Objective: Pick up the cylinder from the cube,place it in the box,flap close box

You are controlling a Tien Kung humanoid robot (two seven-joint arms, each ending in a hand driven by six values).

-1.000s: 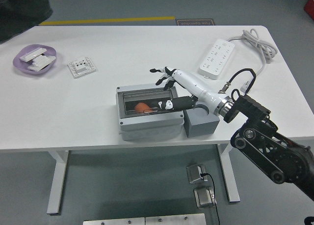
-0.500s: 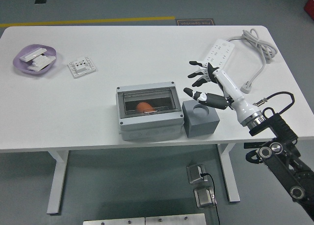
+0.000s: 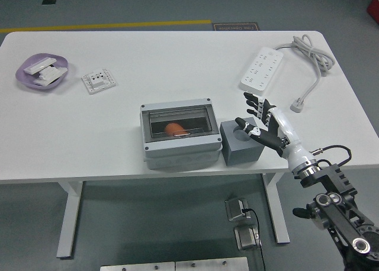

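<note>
Right hand [image 3: 260, 118]: fingers spread, empty, at 3 o'clock of grey cube [image 3: 241, 142]. Orange cylinder [image 3: 173, 129] lay inside grey box [image 3: 179, 135], flap shut.

An orange cylinder [image 3: 173, 129] is lying half-veiled behind the tinted flap of the grey box [image 3: 179, 135] near the table's front edge, its lower part merging into shadow. The right hand [image 3: 260, 118] is covering part of the round hole in the cube [image 3: 241, 144] beside the box. The robot's arm is running off the frame's lower right corner. Pieces in the purple dish [image 3: 40, 72] at the far left corner are showing too small to identify.
</note>
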